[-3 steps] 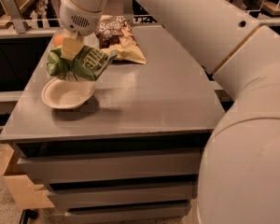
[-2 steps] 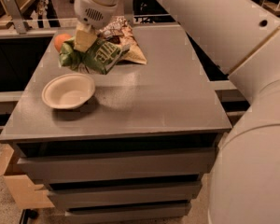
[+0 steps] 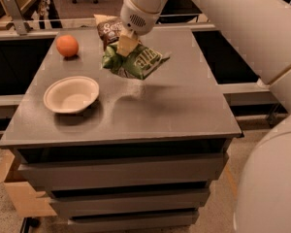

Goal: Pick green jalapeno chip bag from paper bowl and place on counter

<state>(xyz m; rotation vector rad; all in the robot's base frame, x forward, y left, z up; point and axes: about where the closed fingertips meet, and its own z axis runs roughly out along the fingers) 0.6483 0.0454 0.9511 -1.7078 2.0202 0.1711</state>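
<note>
The counter (image 3: pixel 184 106) spreads out below my gripper (image 3: pixel 126 45). The paper bowl (image 3: pixel 52 87), empty now, sits down and to the left of it; a second ago the bag hung just above that bowl. The green jalapeno chip bag (image 3: pixel 136 62) dangles pinched in my closed fingers, clear of the surface (lifting done, I judge; lowering remains). Behind my gripper the brown chip bag (image 3: pixel 106 27) is half hidden, and my fingertips vanish into foil.
</note>
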